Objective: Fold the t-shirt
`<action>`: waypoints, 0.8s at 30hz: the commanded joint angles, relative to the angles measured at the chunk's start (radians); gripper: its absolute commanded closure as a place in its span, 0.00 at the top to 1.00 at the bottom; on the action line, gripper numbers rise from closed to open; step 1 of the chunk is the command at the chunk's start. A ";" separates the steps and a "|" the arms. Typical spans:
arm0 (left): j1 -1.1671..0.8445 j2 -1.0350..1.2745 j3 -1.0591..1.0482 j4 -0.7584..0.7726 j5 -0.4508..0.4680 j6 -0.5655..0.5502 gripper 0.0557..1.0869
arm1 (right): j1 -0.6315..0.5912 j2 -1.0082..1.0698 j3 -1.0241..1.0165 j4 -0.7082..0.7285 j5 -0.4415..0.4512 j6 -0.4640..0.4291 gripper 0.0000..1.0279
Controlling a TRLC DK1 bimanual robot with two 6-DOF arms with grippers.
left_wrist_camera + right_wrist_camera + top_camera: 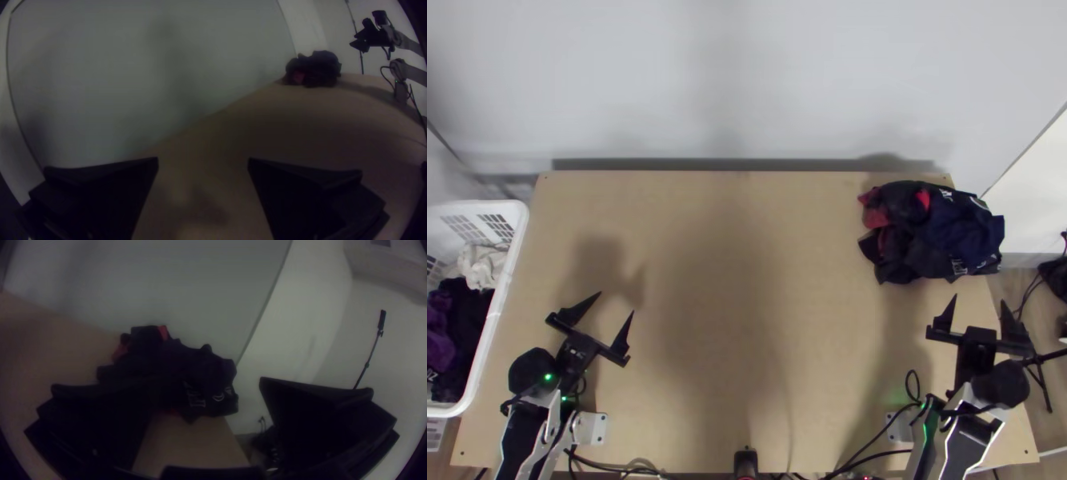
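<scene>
In the top view my left gripper (617, 309) stands open over the table's left front part, nothing between its fingers. My right gripper (980, 310) is open near the right edge, a little nearer the front than a bunched heap of dark clothing (939, 232) at the table's back right. The heap is navy and black with red parts and white print; which cloth is the t-shirt I cannot tell. The left wrist view has my left gripper (203, 162) and the far heap (313, 69). In the right wrist view are my right gripper (207, 382) and the heap (178, 369).
Bare wood of the table (747, 280) lies between the arms. A white basket (503, 296) with dark, purple and white cloth stands along the left edge. A wall rises behind the table. Cables (867, 432) run along the front edge, and a black device (745, 462) sits there.
</scene>
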 commanded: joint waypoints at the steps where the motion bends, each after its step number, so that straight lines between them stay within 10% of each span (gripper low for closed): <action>1: 0.001 -0.035 -0.025 -0.054 0.001 0.013 0.95 | 0.033 -0.004 -0.066 0.012 0.051 0.026 0.95; 24: 0.064 -0.033 -0.025 -0.103 0.015 0.057 0.95 | 0.042 -0.001 -0.068 -0.069 0.048 -0.026 0.96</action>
